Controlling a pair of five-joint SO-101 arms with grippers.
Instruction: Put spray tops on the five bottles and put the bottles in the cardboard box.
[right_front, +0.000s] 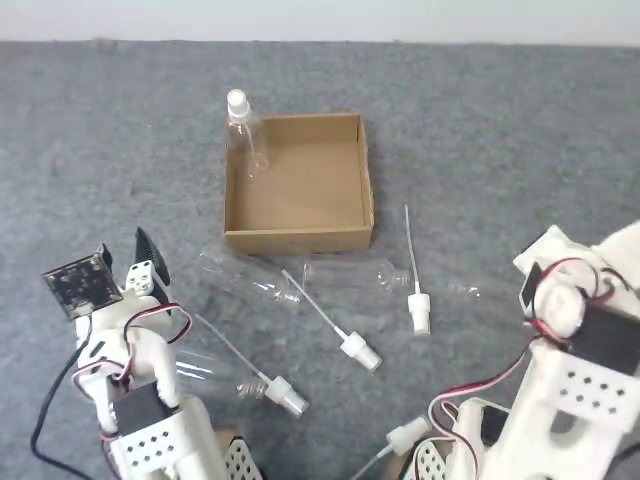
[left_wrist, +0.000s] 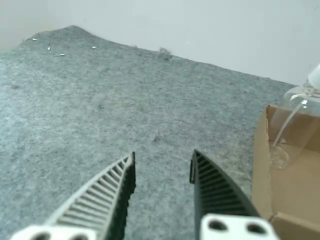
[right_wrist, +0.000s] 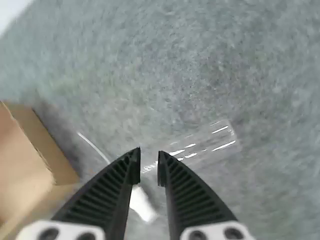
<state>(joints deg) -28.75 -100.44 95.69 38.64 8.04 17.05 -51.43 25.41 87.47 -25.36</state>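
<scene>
The desk (right_front: 480, 120) is covered in grey felt-like cloth, matt and fuzzy, with a few pale lint specks. The cardboard box (right_front: 297, 240) is plain brown paperboard, matt and smooth, with raw cut edges. The bottles (right_front: 355, 272) are clear plastic, glossy, catching bright glints. The spray tops (right_front: 419, 312) are white plastic, slightly shiny, with thin translucent tubes (right_front: 408, 245). The left hand (left_wrist: 163, 155) and right hand (right_wrist: 148, 152) have matt black plastic fingers (left_wrist: 215, 190), ribbed along their edges, on white plastic bases.
</scene>
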